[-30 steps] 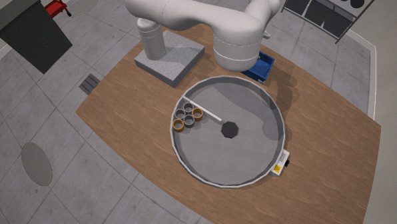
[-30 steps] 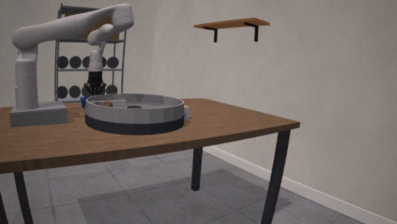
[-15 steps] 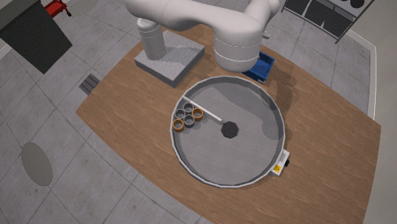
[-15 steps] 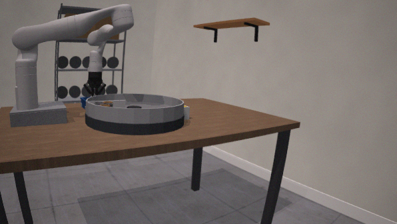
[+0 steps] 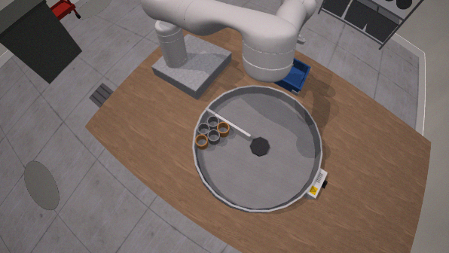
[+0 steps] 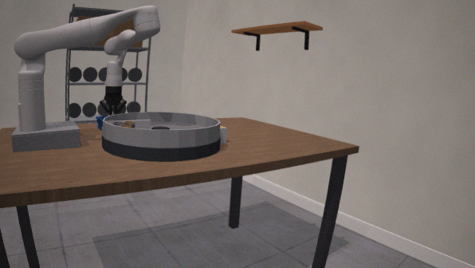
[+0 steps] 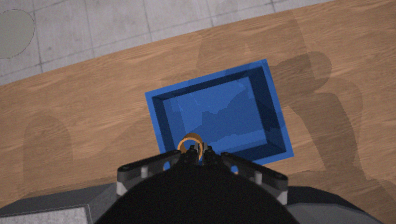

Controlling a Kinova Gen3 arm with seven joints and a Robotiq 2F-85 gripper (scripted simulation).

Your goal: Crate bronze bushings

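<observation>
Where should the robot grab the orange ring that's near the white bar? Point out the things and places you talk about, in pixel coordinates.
By its wall, I think: come straight down from above, one finger inside the hole and one outside. This bronze bushing [image 5: 223, 129] stands upright with its open end up, and its steel neighbours crowd one side, so pinch the wall on the side facing the dark hub [image 5: 260, 147].
</observation>
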